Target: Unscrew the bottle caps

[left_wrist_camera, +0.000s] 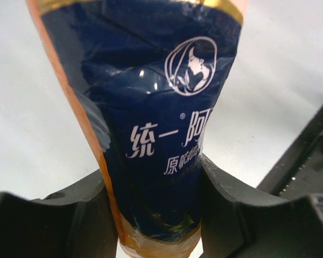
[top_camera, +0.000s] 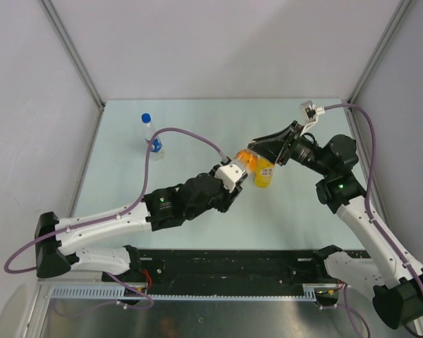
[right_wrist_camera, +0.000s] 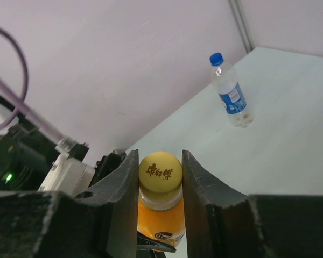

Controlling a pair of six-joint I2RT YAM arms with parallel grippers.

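- Centrally, above the pale tabletop (top_camera: 211, 120), the two arms meet on one bottle; the left arm (top_camera: 127, 218) reaches in from the near left, the right arm (top_camera: 366, 225) from the near right
- left jaws: clamped on the body of the orange bottle (left_wrist_camera: 151, 107), one finger pressing each side of its dark blue label with white Chinese lettering; orange liquid shows at the label's edges
- right jaws: closed on the yellow cap (right_wrist_camera: 160, 173) of that bottle, a finger touching each side; the cap sits on the neck, printed characters facing the right wrist camera
- the orange bottle hangs clear of the tabletop
- clear water bottle (top_camera: 151, 141) with a blue label: upright at the far left of the tabletop, well apart from both arms; its blue cap (top_camera: 146, 117) is on
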